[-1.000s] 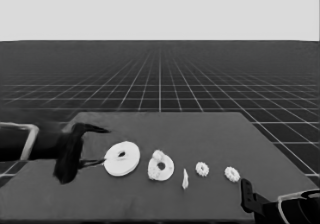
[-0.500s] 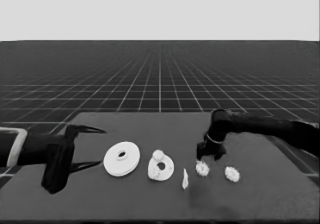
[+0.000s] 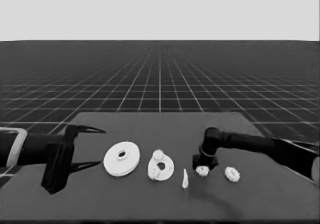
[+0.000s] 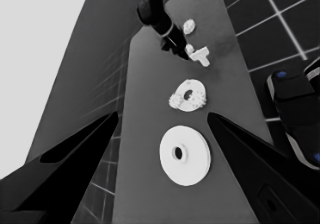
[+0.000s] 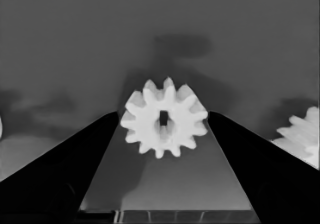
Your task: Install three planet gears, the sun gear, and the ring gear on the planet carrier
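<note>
A dark surface (image 3: 125, 204) carries a thin white piece (image 3: 185, 179), which lies toward the near edge, slightly right of centre. Beyond the surface a grid-lined floor (image 3: 160, 79) stretches far to the horizon. Dark machinery with small blue lights (image 4: 295, 109) sits past the surface's edge.

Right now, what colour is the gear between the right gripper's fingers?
White gear, plainest in the right wrist view.

second gear (image 5: 302, 134) – cut by right wrist view's edge | left arm (image 3: 15, 146) – cut at head view's edge
</note>
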